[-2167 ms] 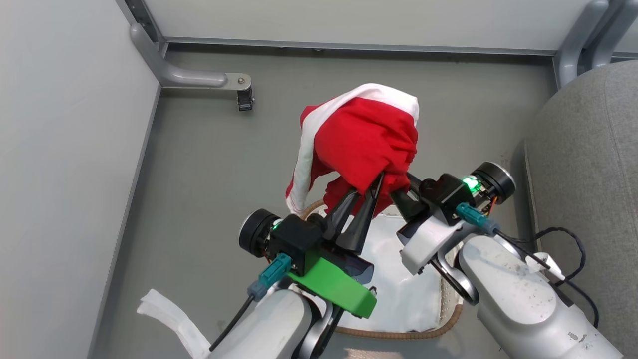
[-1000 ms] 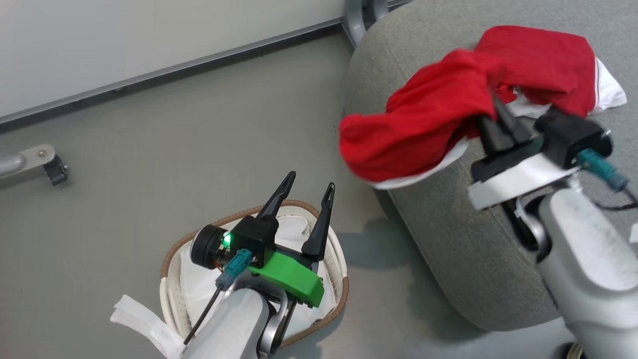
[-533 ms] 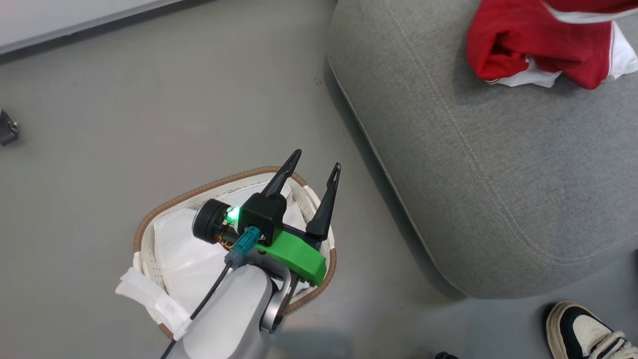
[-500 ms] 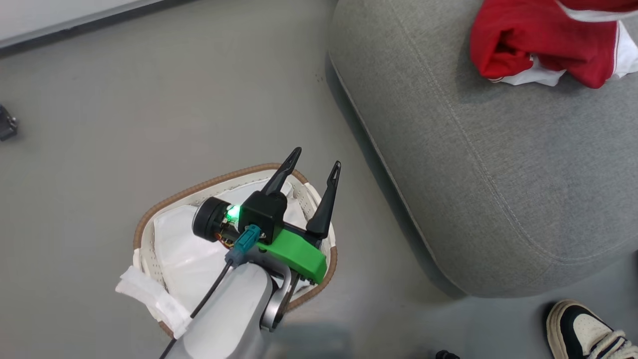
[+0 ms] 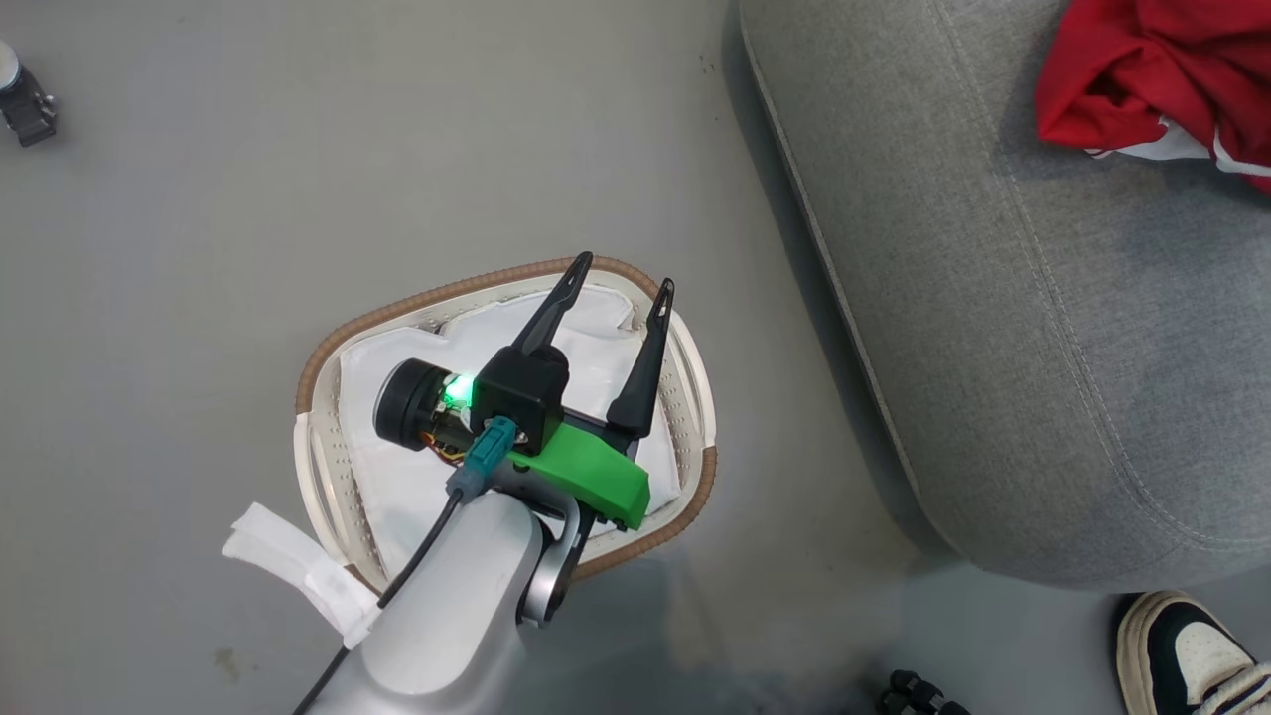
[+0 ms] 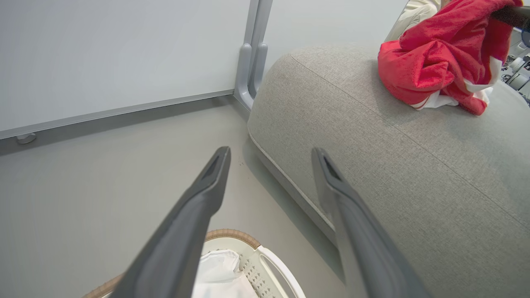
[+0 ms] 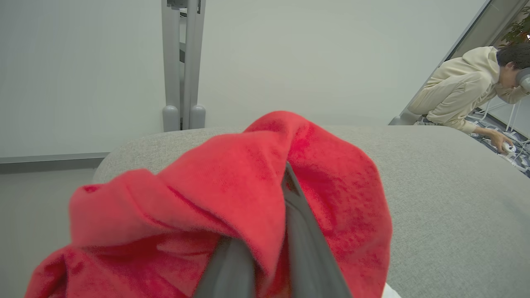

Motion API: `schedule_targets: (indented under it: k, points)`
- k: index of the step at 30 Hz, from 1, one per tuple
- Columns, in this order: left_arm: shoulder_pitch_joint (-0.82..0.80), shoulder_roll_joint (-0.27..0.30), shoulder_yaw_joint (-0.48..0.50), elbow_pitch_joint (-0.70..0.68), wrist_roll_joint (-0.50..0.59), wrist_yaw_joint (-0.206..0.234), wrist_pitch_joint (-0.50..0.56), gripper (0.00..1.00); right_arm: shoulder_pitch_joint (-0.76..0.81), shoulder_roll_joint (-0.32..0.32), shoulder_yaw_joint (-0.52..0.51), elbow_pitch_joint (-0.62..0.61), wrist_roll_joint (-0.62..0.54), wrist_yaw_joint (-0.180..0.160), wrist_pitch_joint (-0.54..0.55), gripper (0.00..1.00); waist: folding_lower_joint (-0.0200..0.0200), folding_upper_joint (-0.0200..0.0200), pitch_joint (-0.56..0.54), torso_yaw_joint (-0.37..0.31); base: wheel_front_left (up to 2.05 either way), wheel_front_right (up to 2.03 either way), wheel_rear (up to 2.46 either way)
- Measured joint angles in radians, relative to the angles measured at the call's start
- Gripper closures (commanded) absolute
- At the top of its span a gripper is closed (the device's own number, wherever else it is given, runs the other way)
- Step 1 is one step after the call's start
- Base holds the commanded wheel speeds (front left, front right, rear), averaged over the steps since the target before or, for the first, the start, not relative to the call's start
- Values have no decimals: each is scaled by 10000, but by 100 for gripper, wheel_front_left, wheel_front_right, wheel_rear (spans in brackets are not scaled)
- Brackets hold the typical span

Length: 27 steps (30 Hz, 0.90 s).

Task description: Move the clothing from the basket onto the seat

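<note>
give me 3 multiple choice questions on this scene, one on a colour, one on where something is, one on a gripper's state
1. The woven rim of the basket is: A brown, B blue, C black.
2. The red clothing lies: A in the basket, B on the grey seat, C on the floor.
3. The left gripper is: A shut on the clothing, B shut on the basket's handle, C open above the basket.

Answers:
1 A, the head view shows a brown band round the white basket.
2 B, the red heap rests on the cushion in the head and left wrist views.
3 C, its two fingers stand apart with nothing between them.
</note>
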Motion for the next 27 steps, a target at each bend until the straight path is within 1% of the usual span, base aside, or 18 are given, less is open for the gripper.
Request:
schedule_targets:
  k: [5, 8, 10, 15, 20, 27]
  points:
    - [20, 2, 286, 31, 2, 61, 0, 0, 768, 244, -132, -397, 205, 0, -2, 0, 0, 0, -118, 92, 0, 0, 0]
    - [151, 0, 554, 36, -6, 105, 0, 0, 1431, 380, -211, -955, 395, 0, -2, 0, 0, 0, -339, 76, 0, 0, 0]
    - [394, -2, 740, 77, -123, 132, 0, 0, 1989, 368, -134, -1467, 433, 0, -2, 0, 0, 0, -534, 65, 0, 0, 0]
    - [843, 0, 1250, 42, -119, 184, 0, 0, 3401, 451, 90, -2291, 571, 0, -2, 0, 0, 0, -1056, 75, 0, 0, 0]
    - [1383, 0, 1952, -134, 155, 267, 0, 0, 4437, 788, 447, -3195, 823, 0, -2, 0, 0, -1, -1633, 159, 0, 0, 0]
    - [2223, 2, 3227, -500, 675, 537, 0, 0, 4926, 1409, 1482, -4010, 1162, 0, -2, 0, 0, -1, -2277, 515, 0, 0, 0]
